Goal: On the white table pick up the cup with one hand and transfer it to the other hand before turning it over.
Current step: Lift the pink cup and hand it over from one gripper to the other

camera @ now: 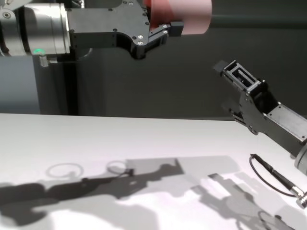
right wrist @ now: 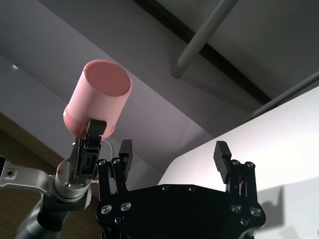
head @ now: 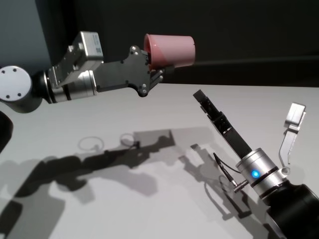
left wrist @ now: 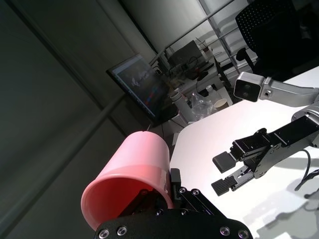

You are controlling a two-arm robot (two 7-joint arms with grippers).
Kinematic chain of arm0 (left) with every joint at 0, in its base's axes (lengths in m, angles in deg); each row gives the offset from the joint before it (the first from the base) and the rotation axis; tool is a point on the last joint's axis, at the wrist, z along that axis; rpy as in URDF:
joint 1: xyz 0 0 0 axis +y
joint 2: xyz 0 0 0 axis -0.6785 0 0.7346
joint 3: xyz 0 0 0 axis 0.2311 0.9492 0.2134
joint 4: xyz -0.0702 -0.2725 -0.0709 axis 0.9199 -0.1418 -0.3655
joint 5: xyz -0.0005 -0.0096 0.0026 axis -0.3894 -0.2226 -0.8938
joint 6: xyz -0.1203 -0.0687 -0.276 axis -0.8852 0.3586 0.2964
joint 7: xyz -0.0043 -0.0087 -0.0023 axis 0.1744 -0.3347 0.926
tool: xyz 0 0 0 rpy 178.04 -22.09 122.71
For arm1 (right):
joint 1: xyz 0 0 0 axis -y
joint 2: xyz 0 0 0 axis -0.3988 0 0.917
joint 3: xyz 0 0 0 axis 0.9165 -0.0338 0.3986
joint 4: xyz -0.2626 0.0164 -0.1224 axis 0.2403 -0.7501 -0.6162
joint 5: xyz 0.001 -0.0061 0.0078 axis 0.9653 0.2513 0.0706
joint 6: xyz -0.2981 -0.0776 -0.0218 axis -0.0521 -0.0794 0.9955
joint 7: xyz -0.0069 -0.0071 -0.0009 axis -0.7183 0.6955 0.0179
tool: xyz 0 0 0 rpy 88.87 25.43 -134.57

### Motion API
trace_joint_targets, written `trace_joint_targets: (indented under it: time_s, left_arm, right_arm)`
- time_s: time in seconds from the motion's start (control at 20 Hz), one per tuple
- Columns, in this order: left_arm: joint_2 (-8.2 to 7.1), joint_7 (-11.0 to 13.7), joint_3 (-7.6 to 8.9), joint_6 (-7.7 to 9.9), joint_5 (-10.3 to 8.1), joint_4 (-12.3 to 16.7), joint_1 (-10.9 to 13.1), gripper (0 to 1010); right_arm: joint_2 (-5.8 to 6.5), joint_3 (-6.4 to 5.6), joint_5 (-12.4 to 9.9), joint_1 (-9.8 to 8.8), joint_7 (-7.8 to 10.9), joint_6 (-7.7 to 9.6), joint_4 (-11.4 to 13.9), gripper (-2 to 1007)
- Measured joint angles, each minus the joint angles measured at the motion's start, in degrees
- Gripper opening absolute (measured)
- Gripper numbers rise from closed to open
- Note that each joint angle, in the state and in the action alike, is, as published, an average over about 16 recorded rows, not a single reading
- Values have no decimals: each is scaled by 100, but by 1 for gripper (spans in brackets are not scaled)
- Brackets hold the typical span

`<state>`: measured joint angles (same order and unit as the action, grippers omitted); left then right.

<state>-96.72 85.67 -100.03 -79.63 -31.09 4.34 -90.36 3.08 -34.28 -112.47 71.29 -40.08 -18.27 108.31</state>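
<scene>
My left gripper has its fingers pinched tight on the rim of the pink cup, one finger inside the mouth and one against the outer wall. I hold the cup lying on its side, high above the white tabletop, with its mouth toward my left wrist and its closed base pointing to my right. In the left wrist view the open mouth faces the camera, and the tapered wall runs away from my fingers. My right gripper has its fingers spread wide apart and holds nothing; they touch nothing either. It is raised off the tabletop and angled up toward the cup, lower than it and off to my right. In the right wrist view the cup's flat base faces my open fingers, up and to the left of them, well clear of both. In the chest view the cup is at the top edge, above and to the left of my right gripper's tips, with dark background between them. Shadows of both arms fall across the tabletop beneath.
</scene>
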Motion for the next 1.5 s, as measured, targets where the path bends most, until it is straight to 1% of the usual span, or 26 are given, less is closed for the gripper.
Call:
trace_joint_targets:
  time_s: [0.15,0.3,0.6,0.95,1.05,1.25,1.5]
  left_arm:
    - [0,0,0,0,0,0,0,38]
    - [0,0,0,0,0,0,0,38]
    - [0,0,0,0,0,0,0,38]
    - [0,0,0,0,0,0,0,38]
    - [0,0,0,0,0,0,0,38]
    - [0,0,0,0,0,0,0,38]
    - [0,0,0,0,-1,0,0,38]
  right_arm:
    - [-22,11,-226,105,239,64,-143,1002]
    - [-48,31,-411,216,464,89,-304,1002]
    - [-96,80,-690,424,896,60,-635,1002]
    - [-154,106,-1011,640,1390,9,-1014,1002]
    - [-166,114,-1096,698,1508,3,-1105,1002]
    - [-188,134,-1241,810,1684,1,-1257,1002]
    - [-217,185,-1374,958,1829,5,-1420,1002]
